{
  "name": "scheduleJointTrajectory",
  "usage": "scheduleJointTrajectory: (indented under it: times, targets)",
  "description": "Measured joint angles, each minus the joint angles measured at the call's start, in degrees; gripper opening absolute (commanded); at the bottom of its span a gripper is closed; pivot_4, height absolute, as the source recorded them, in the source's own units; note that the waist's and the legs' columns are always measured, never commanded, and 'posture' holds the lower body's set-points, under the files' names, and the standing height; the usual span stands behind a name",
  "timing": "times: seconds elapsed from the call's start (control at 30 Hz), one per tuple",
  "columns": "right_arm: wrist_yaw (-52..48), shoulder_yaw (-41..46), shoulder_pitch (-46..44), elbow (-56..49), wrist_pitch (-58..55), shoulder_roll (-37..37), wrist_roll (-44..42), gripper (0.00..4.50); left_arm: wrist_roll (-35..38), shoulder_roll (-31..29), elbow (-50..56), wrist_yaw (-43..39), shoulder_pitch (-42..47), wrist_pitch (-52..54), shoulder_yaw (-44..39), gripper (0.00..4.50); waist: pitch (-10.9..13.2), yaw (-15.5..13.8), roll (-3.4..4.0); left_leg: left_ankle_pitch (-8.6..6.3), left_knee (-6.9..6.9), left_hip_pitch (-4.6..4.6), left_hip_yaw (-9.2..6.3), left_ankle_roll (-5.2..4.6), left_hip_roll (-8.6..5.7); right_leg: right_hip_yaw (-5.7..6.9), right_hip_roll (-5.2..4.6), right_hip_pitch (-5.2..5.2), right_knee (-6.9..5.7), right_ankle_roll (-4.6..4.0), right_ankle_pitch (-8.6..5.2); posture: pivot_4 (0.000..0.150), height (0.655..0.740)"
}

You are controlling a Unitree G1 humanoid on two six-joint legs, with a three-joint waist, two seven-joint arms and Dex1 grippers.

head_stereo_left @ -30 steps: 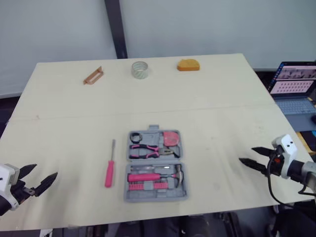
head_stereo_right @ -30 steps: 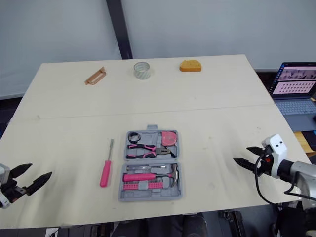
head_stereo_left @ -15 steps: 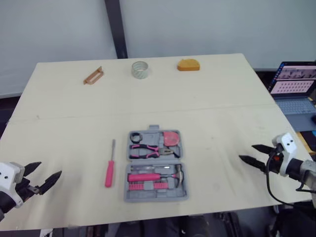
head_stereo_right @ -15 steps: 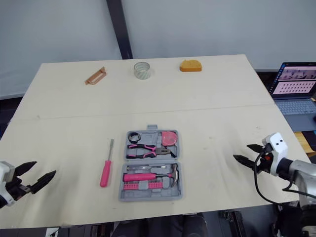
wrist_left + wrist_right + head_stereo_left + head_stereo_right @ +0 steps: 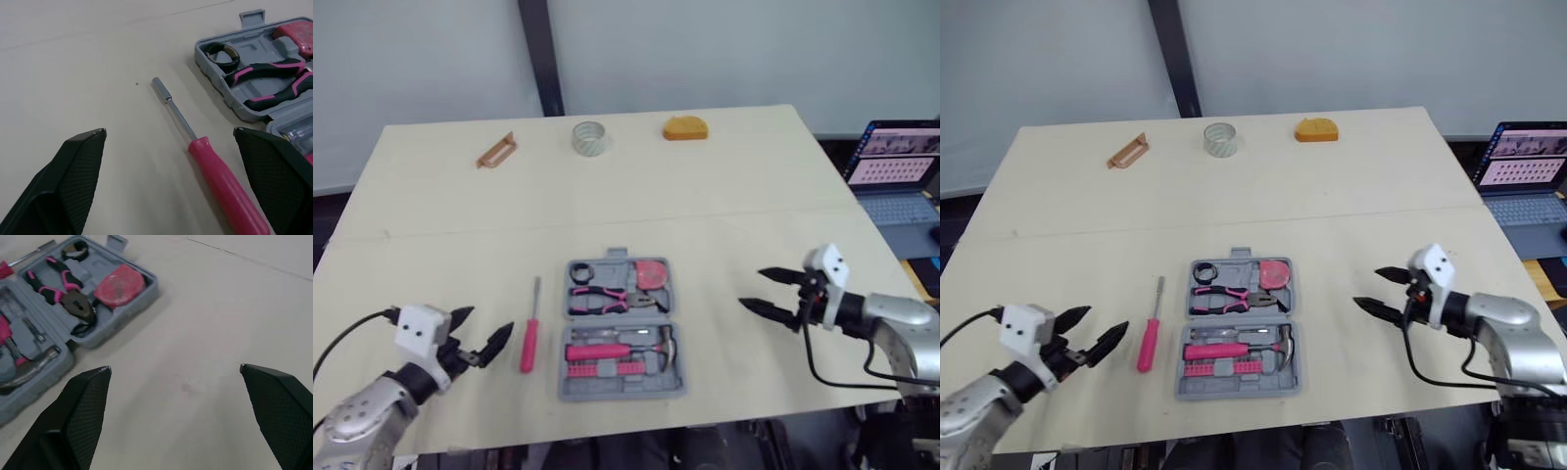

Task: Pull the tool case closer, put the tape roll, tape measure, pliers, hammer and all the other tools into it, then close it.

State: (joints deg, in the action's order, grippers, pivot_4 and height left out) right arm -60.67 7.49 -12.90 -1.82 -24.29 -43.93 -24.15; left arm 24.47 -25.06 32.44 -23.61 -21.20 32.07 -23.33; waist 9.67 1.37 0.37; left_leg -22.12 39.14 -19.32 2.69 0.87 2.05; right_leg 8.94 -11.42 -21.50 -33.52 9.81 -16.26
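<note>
The grey tool case (image 5: 576, 385) lies open at the table's near middle. It holds a black tape roll (image 5: 583, 271), a pink tape measure (image 5: 653, 273), pliers (image 5: 612, 299), a hammer (image 5: 628, 343) and pink bits. A pink-handled screwdriver (image 5: 530, 331) lies on the table just left of the case. My left gripper (image 5: 489, 320) is open, well above the table just left of the screwdriver's handle (image 5: 222, 183). My right gripper (image 5: 752, 288) is open with nothing in it, a short way right of the case (image 5: 146, 293).
Along the far edge lie a clear tape roll (image 5: 590, 138), a yellow-orange piece shaped like a slice of bread and a brown handle-shaped piece (image 5: 497, 150). An open laptop (image 5: 893, 179) stands beyond the table's right edge. Bare tabletop (image 5: 724, 215) lies between the case and the far items.
Both arms have swung inward toward the case. The left gripper moved right to the screwdriver; the right gripper moved left. Both stayed open; the tools have not moved.
</note>
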Motion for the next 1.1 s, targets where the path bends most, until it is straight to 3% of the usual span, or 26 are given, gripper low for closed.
scheduleJointTrajectory:
  times: [0.33, 1.1]
  targets:
    - [-2.3, -7.4, -8.7, -7.7, -5.0, 0.6, -2.4, 4.45, -4.9, 9.4, 4.9, 14.8, 0.3, 9.1, 8.4, 4.5, 0.0, -1.7, -0.07, 0.0, 0.13, -0.03, -0.03, 0.0, -0.01, -0.01, 0.01, 0.01, 0.0, -0.02, 0.01, 0.15, 0.74]
    - [-13.4, -14.0, -15.3, -13.8, -6.7, -2.4, -4.8, 4.45, -15.4, 15.3, -1.7, 24.1, 9.4, 12.1, 19.5, 4.5, 0.1, -2.7, -0.14, 0.01, 0.18, -0.06, -0.03, 0.01, -0.01, 0.01, 0.02, 0.01, -0.01, -0.06, 0.03, 0.15, 0.74]
